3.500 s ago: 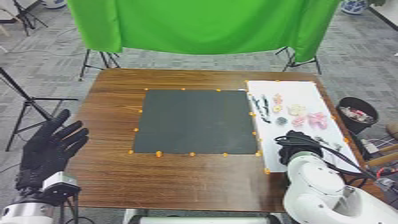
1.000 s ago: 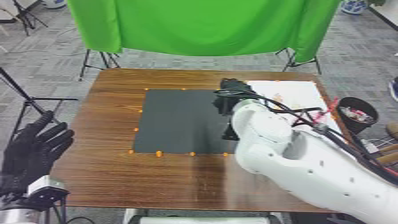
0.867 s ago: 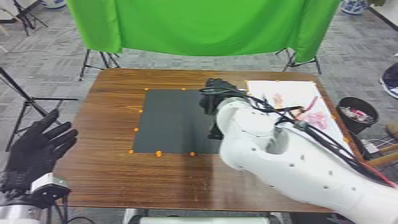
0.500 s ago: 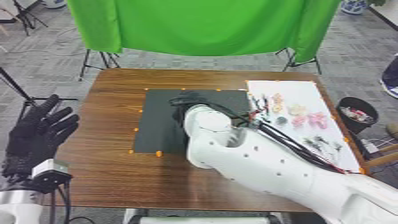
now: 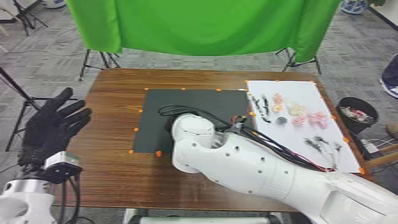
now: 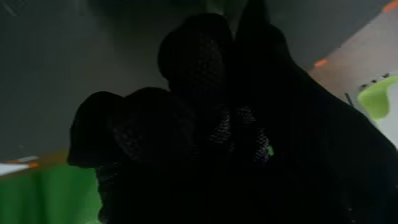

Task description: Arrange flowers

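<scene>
The right hand reaches over the dark mat (image 5: 158, 102), largely hidden in the head view behind its white wrist (image 5: 194, 129). In the right wrist view, the right hand (image 6: 195, 65) has its fingers curled against the thumb. Slivers of a green stem (image 6: 269, 150) show between them; most of it is covered by the glove. On the white sheet (image 5: 266, 89) lie dark slender stems (image 5: 263, 107), pink flowers (image 5: 317, 119), pale yellow flowers (image 5: 296, 109) and greyish sprigs (image 5: 318, 144). The left hand (image 5: 49, 132) is open at the table's left edge.
The brown table (image 5: 111, 110) has orange markers around the mat and sheet. Black cables (image 5: 271, 145) run along the right arm. A dark bin (image 5: 357, 114) stands beyond the right edge, and a green cloth (image 5: 204, 27) hangs behind the table.
The right hand has moved left from the white sheet onto the dark mat, then toward its left part, uncovering the greyish sprigs. The left hand has shifted slightly.
</scene>
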